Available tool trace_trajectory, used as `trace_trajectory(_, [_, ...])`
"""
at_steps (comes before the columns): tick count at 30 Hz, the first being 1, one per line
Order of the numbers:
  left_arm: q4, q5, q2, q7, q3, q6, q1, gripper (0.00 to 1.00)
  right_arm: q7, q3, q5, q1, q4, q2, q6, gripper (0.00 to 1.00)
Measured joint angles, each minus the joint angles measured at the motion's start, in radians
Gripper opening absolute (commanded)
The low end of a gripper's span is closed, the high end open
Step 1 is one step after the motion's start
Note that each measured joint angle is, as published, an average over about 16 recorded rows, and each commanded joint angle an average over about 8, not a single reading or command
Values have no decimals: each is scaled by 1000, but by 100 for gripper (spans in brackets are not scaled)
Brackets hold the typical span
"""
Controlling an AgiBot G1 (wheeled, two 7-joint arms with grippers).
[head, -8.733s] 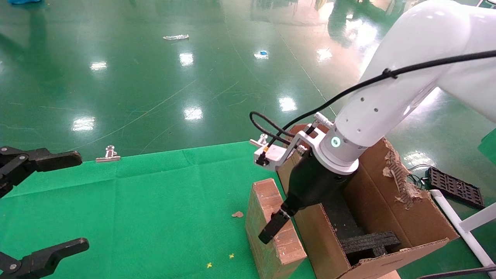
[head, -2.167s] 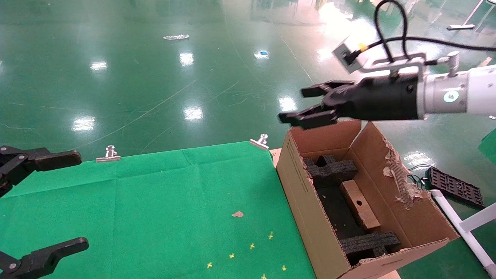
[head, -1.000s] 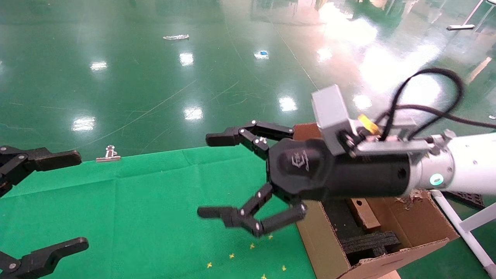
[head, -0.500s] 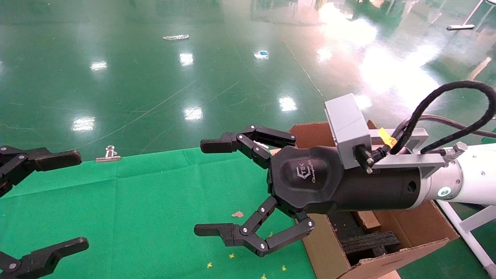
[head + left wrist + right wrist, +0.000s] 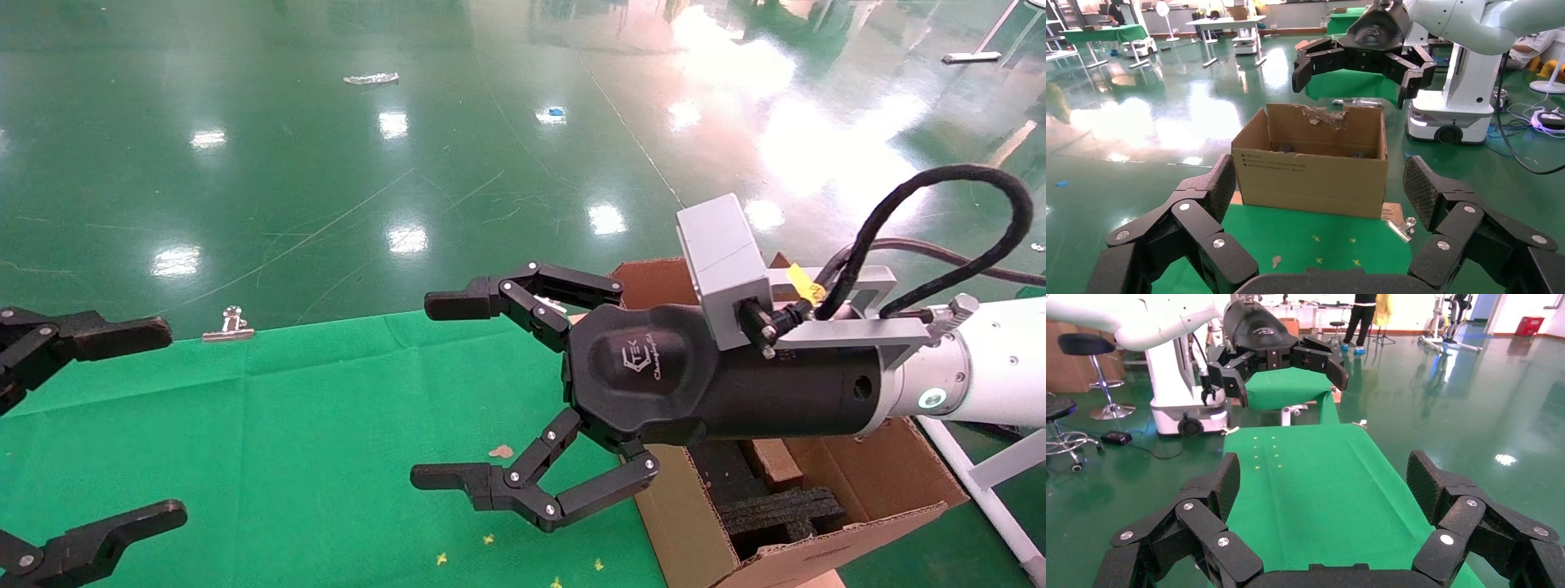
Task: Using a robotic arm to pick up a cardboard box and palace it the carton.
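Lying inside the torn carton (image 5: 882, 482), the brown cardboard box (image 5: 774, 462); right gripper (image 5: 458, 390) spread empty.

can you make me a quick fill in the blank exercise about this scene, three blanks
1. The right gripper hangs over the green cloth with its fingers ____.
2. The cardboard box lies ____ the carton.
3. The inserts in the carton are made of black ____.

Missing words: open; inside; foam
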Motion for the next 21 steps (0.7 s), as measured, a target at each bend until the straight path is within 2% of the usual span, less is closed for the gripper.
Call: trace_trajectory(21, [0,0,0,0,0,0,0,100,2,-7,-3,6,-2,1,2,100])
